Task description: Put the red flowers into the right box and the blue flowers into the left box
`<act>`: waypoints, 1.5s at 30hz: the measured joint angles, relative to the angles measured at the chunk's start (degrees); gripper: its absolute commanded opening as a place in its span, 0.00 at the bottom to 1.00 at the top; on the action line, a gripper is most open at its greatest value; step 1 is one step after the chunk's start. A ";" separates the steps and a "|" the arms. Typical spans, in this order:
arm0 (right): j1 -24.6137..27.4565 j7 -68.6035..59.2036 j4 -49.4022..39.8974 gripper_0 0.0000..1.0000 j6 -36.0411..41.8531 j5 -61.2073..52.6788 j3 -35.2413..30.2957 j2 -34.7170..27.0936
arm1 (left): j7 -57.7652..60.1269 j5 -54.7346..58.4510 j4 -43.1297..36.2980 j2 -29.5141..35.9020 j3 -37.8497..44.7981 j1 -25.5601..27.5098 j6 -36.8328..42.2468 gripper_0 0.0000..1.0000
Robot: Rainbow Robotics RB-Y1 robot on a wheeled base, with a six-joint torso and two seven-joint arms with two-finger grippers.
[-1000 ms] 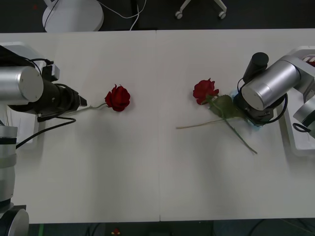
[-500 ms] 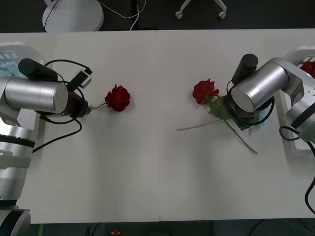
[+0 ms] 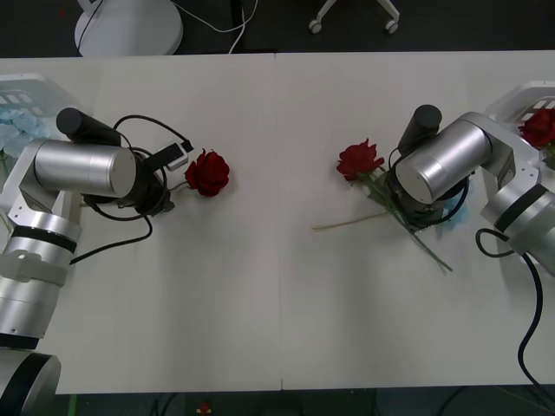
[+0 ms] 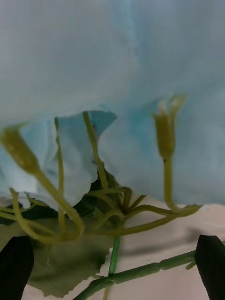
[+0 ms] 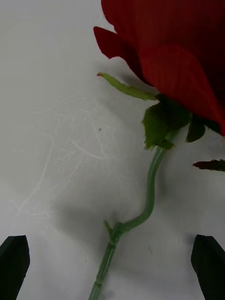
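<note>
Roses lie on the white table (image 3: 260,286), two of them out in the open. One red rose (image 3: 207,172) sits left of the middle seam, and the left gripper (image 5: 111,269) is down right over its green stem (image 5: 149,197), black fingertips (image 5: 14,260) spread wide to either side of it and not touching it. From the front, the left gripper's black end covers most of that stem, with the bloom poking out just past the wrist.

Over on the right, a second red rose (image 3: 360,159) lies with its leaf (image 3: 392,185) and long stem running under the right arm, and another thin stem (image 3: 347,222) crosses it. The right gripper (image 4: 112,269) hovers low over a pale blue flower cluster (image 4: 112,70), its fingertips apart with the cluster's green stalks (image 4: 117,225) between them, nothing pinched.

The left box (image 3: 17,87) at the table's left edge holds some blue flowers (image 3: 16,121). The right box (image 3: 520,95) at the far right edge has a red rose (image 3: 539,126) lying in it
</note>
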 measured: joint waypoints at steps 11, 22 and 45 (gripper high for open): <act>-0.40 0.01 1.39 1.00 -0.38 1.75 0.00 0.56 | 0.00 2.13 0.22 -0.30 -0.53 -0.10 0.00 0.99; -1.30 0.11 -0.97 1.00 3.48 -1.26 0.00 -0.03 | 0.00 8.20 8.92 -0.37 -0.49 -4.96 -0.91 0.05; -1.30 0.87 3.28 0.80 -0.06 -0.62 0.01 0.23 | 0.00 15.66 6.33 -0.36 4.78 -5.14 -0.07 0.00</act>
